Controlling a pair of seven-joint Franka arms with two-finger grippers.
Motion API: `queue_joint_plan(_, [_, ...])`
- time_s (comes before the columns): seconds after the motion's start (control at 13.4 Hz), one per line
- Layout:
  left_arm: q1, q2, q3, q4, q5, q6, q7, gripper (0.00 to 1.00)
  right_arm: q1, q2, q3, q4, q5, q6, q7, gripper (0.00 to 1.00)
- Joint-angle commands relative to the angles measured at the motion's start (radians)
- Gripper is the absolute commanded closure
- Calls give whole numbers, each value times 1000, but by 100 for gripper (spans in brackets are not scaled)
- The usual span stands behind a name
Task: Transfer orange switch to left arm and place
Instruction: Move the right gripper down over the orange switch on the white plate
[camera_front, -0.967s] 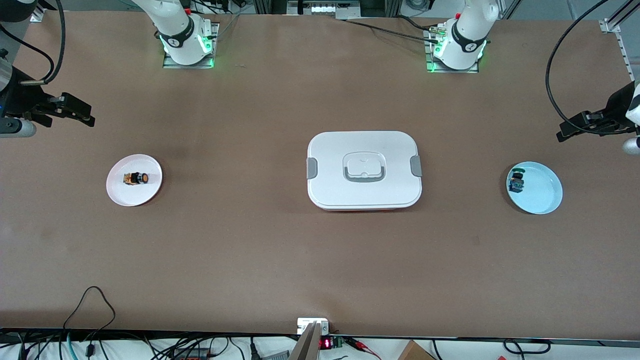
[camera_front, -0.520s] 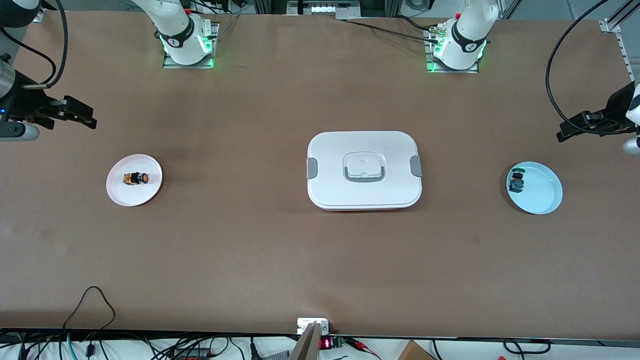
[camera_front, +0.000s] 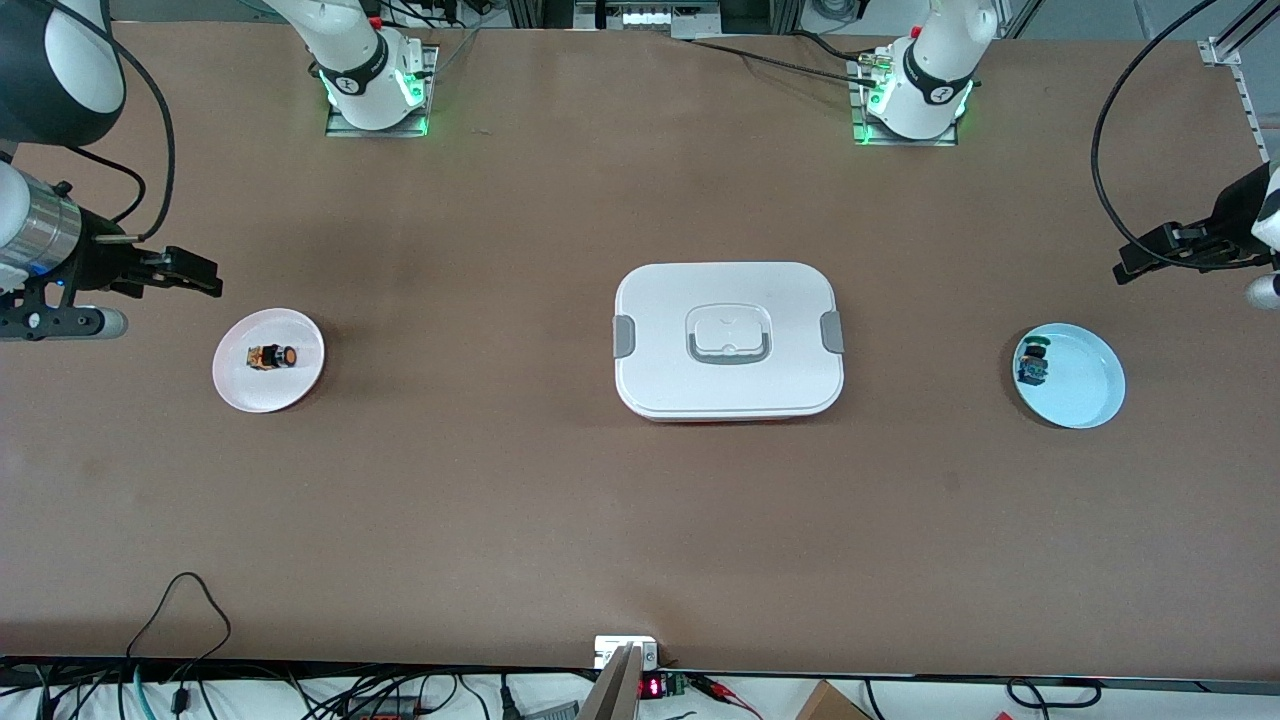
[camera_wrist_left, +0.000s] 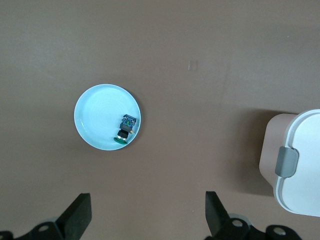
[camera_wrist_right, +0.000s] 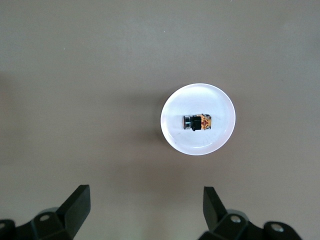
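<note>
The orange switch (camera_front: 272, 356) lies on its side on a small white plate (camera_front: 295, 385) toward the right arm's end of the table. It also shows in the right wrist view, where the switch (camera_wrist_right: 197, 122) rests mid-plate (camera_wrist_right: 197, 147). My right gripper (camera_front: 200, 276) hangs open over bare table beside that plate, and its jaws (camera_wrist_right: 145, 195) hold nothing. The white box (camera_front: 728, 340) sits shut at the table's middle. My left gripper (camera_front: 1135, 265) waits open and empty over the table at the left arm's end (camera_wrist_left: 148, 200).
A light blue plate (camera_front: 1085, 385) toward the left arm's end holds a green-capped switch (camera_front: 1033, 365), which the left wrist view shows too (camera_wrist_left: 125, 131). One end of the box (camera_wrist_left: 300, 170) with its grey latch shows in that view. Cables hang along the table's front edge.
My right gripper has swung in closer to the white plate with the orange switch. The left arm, the box and both switches have not moved.
</note>
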Motion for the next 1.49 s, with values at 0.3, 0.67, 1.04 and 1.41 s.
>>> queue_joint_plan(0.3, [7,4,-7,6,3,4,8,0,-9,77,7,0,-59,113,-11,0])
queue_joint_plan(0.67, [7,5,-7,6,3,4,8,0,-23,162,7,-9,-61,188,-14,0])
queue_joint_plan(1.04, [7,5,-7,6,5,4,8,0,-52,145,7,-202,-62,348,-14,0])
queue_joint_plan(1.41, [7,5,-7,6,11,2,8,0,-121,139,7,-414,-56,598,-157,0])
